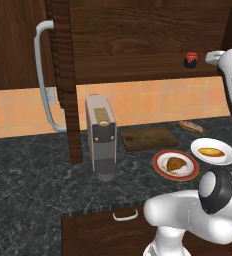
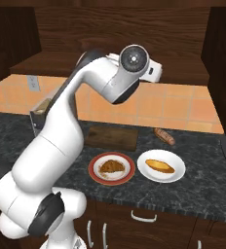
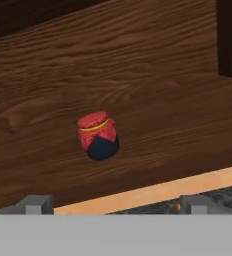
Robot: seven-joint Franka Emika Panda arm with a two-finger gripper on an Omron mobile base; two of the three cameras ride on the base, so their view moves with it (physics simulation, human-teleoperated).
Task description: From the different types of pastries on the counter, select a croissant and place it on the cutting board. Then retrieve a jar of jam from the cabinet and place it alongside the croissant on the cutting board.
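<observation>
end effector (image 3: 113, 204): two small grey finger tips stood wide apart at the bottom of the hand view, nothing between them, aimed at the jar
jar of jam (image 3: 98, 135): small round jar, red cloth-look cap with a yellow band, dark body; sat alone on the cabinet shelf, clear of the finger tips; also seen as a tiny red-and-dark spot in the left base view (image 1: 190, 60)
cabinet (image 1: 138, 40): dark brown wood grain, flat fronts, open door with a long curved pale-grey handle (image 1: 43, 75); shelf board showed wavy grain
croissant (image 1: 175, 163): golden-brown crescent with darker ridges, lay on the round red-rimmed plate (image 1: 160, 172), not on the board
yellow-orange pastry (image 1: 211, 152): smooth oblong, lay on the plain white plate (image 1: 228, 159), just beside the red-rimmed one
cutting board (image 1: 148, 137): flat dark brown rectangle, bare, behind the plates
long brown pastry (image 1: 190, 126): narrow loaf shape, lay on the bench near the tiled wall
coffee machine (image 1: 101, 137): tall grey boxy body, left of the board
bench (image 1: 28, 175): dark speckled marble look, thick edge
wall: orange square tiles
</observation>
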